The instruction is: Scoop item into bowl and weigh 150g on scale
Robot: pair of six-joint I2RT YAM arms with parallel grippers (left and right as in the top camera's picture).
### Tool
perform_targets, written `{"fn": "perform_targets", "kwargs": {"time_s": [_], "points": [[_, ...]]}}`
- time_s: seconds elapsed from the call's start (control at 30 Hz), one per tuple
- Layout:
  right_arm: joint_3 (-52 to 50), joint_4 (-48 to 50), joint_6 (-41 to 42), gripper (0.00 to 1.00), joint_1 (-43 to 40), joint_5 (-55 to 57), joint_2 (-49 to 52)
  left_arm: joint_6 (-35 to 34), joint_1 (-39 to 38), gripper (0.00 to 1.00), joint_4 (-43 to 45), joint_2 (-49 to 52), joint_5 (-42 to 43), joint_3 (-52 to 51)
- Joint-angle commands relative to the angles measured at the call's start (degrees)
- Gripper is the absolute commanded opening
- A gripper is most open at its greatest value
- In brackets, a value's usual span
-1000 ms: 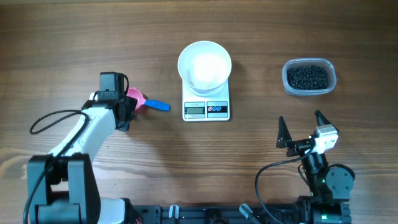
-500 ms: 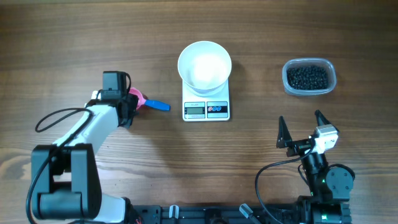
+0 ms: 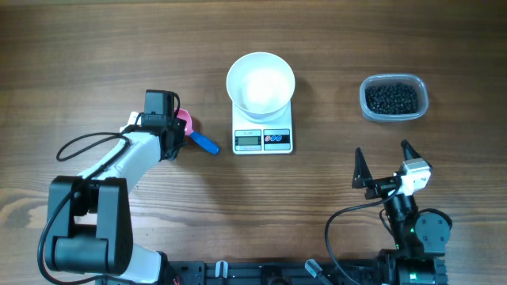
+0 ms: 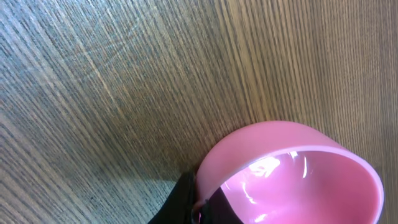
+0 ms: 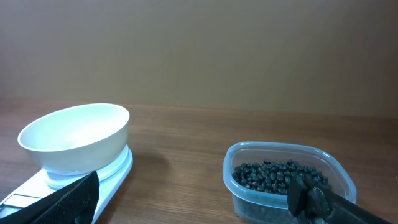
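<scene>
A pink scoop with a blue handle lies left of the scale. My left gripper is shut on its cup rim; in the left wrist view the pink scoop fills the lower right, with a black finger on its wall. The white bowl sits on the white scale and looks empty. The item, black beads, fills a clear tub at the right. My right gripper stands open near the front edge, facing the bowl and the item.
The scale carries the bowl at the left of the right wrist view. Bare wood lies between the scale and the clear tub. A black cable loops beside the left arm.
My left gripper has closed on the scoop's rim and shifted a little to the right. The blue handle has swung round toward the front. The right arm has not moved.
</scene>
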Motion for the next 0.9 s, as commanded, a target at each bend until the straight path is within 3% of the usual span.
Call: {"fn": "perform_targets", "kwargs": {"time_s": [0.0,0.07,0.23,0.53,0.6,0.8,0.87], "points": [[0.0,0.2,0.7,1.0,0.2,0.9,-0.4,-0.2,0.2,0.04,-1.3,-1.0,2.6,-0.2],[0.0,0.2,0.7,1.0,0.2,0.9,-0.4,-2.3,0.8,0.04,-4.1,-4.5,3.1,-0.1],[0.0,0.2,0.7,1.0,0.2,0.9,-0.4,-17.1,5.1,0.04,-19.4,-20.1,3.1,-0.1],[0.0,0.2,0.7,1.0,0.2,0.9,-0.4,-17.8,6.7,0.04,-23.5,-46.4,2.9,-0.1],[0.0,0.2,0.7,1.0,0.2,0.9,-0.4,-13.4,6.7,0.04,-23.4,-50.1,2.5,-0.2],[0.0,0.2,0.7,1.0,0.2,0.9,-0.4,-9.6,6.7,0.04,-23.5,-51.2,2.5,-0.2],[0.0,0.2,0.7,1.0,0.2,0.9,-0.4,-15.9,6.7,0.04,-25.7,-51.1,2.5,-0.2]]}}
